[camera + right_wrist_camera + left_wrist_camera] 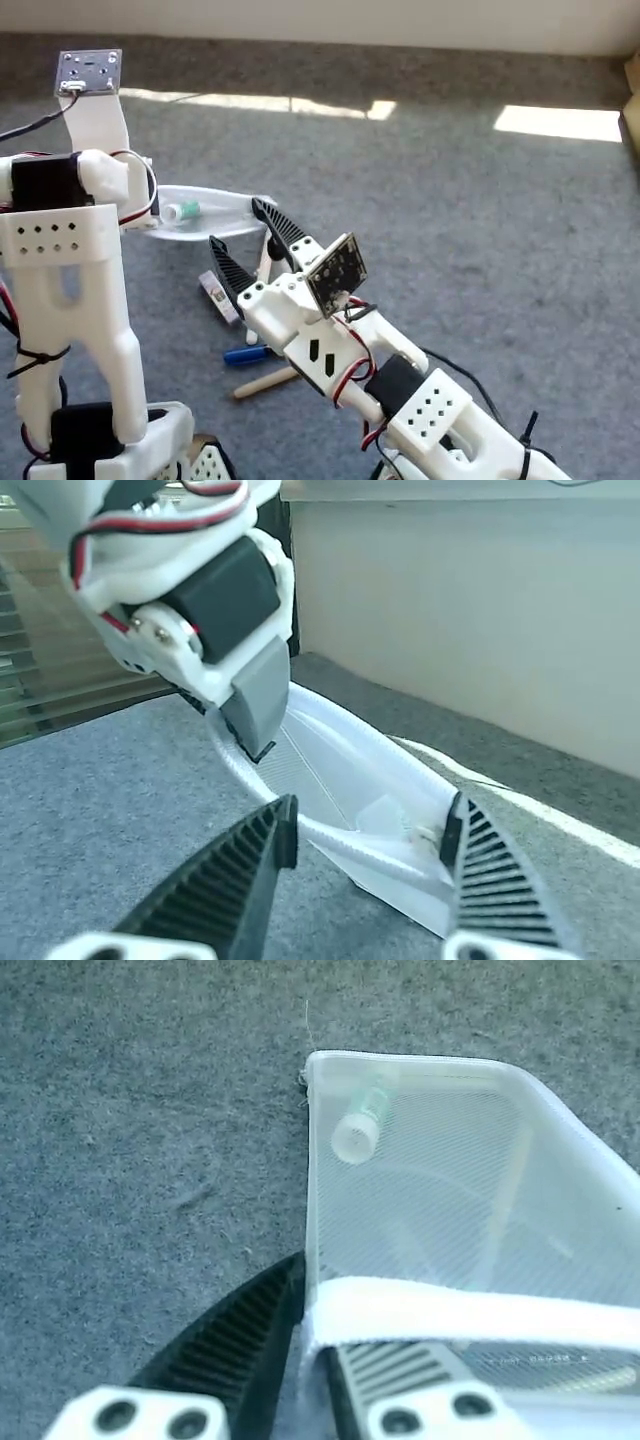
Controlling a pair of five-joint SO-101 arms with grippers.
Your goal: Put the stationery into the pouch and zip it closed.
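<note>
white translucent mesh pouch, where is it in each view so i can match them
High view: white translucent mesh pouch left of centre, by the right gripper.
Left wrist view: pouch spreads out from the left gripper.
Right wrist view: pouch's end between the open fingers.
Shared landmark: left gripper clamped on its rim.

One pouch point(225, 212) (one tube point(182, 211) inside); one blue pen point(245, 354); one stick point(266, 381)

L arm point(70, 270) stands upright, wrist bent over fwd, L gripper point(312, 1325) pinched tight on the rim of the pouch point(430, 1190). R arm point(400, 390) stretches low and diagonal toward it, R gripper point(248, 243) w/ jaws spread wide.
</note>
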